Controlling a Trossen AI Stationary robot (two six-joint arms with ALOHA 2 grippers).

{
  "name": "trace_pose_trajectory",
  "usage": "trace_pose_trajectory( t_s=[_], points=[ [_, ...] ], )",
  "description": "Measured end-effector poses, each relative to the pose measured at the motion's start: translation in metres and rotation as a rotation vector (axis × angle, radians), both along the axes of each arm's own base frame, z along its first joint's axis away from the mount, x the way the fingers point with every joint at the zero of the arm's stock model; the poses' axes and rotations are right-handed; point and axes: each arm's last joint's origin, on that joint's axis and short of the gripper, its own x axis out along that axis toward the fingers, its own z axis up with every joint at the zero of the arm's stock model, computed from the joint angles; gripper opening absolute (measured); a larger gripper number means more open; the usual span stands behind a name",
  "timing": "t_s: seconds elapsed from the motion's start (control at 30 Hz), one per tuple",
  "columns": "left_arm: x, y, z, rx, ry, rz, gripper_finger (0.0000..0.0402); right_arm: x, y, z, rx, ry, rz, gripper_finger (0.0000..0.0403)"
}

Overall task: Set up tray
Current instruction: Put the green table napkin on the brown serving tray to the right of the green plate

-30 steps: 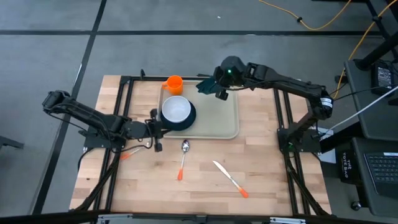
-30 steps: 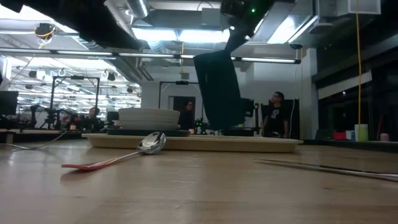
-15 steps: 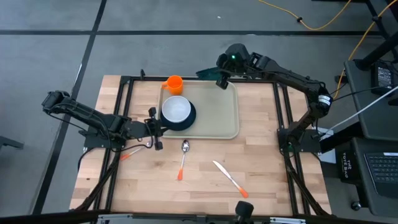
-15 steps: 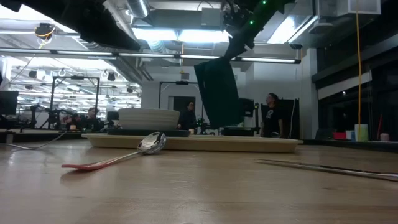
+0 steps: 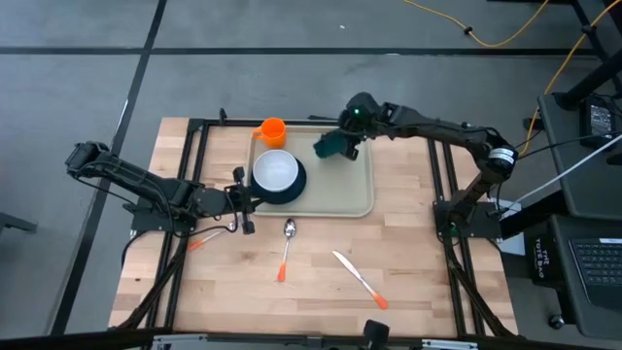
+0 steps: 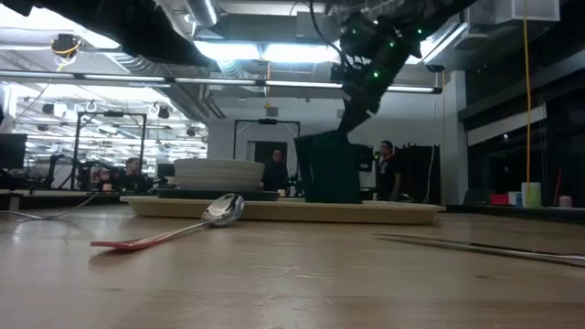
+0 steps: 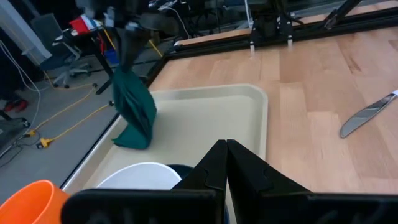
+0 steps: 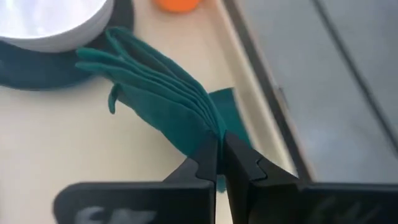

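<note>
Over the tray (image 5: pixel 335 190) at mid-table, the napkin (image 5: pixel 328 146), previously hung clear, was found lowered until its hem touched the tray floor, pinched in the right gripper (image 5: pixel 348 136), so laying flat was judged imminent; the left gripper (image 5: pixel 243 206) was pressed together, idle.

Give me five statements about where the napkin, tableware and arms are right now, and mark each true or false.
1. The right gripper is shut on the green napkin over the tray. True.
2. The white bowl sits on the dark plate on the tray. True.
3. The spoon lies inside the tray. False: it lies on the table, in front of the tray.
4. The orange cup stands beside the knife. False: the cup is at the tray's far left corner, the knife far off.
5. The left gripper holds the bowl. False: it is shut, holding nothing, beside the plate.
</note>
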Motion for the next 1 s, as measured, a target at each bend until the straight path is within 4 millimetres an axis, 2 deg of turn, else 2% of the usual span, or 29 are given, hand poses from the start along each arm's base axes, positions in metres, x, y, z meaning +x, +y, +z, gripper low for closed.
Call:
trace_pose_trajectory(
  t_s=[0.37,0.57,1.0],
  points=[
    [0.0,0.0,0.0,-0.001,0.0,0.0,0.0004,-0.005,0.004,-0.026,0.045,0.003,0.021,0.0013],
    [0.0,0.0,0.0,-0.001,0.0,0.0,0.0004,-0.007,0.009,-0.04,0.135,-0.039,0.007,0.0013],
    [0.0,0.0,0.0,0.008,0.003,-0.003,0.0003,-0.01,0.038,-0.072,0.191,0.041,0.049,0.0013]
  ],
)
